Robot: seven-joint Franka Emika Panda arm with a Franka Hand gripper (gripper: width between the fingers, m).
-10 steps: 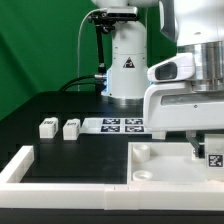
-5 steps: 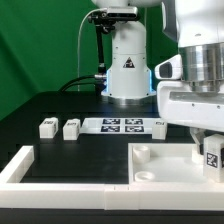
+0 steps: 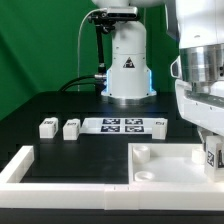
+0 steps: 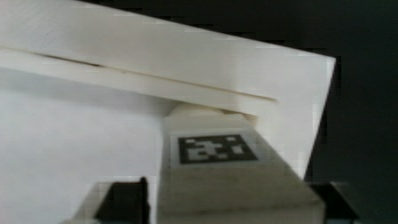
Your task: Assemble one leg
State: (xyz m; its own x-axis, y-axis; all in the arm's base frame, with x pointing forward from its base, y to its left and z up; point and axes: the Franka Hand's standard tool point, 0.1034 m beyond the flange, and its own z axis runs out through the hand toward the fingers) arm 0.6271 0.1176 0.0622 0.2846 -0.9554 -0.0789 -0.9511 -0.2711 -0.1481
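On the exterior view's left, two small loose blocks [image 3: 58,128] sit on the black table [image 3: 60,150], with the marker board [image 3: 122,125] just right of them. Nearer lies the white panel [image 3: 165,165]. At the far right the gripper [image 3: 212,152] clamps the leg [image 3: 213,156] [image 4: 219,165] between its fingers [image 4: 121,203], over the panel's right edge.

No readable words or numbers are seen. A triangular warning sign [image 3: 127,63] is carried on the arm base [image 3: 127,70]. Square black-and-white tags are borne by the marker board [image 3: 124,125], three loose legs [image 3: 47,127] [image 3: 71,128], and the held leg [image 4: 217,160]
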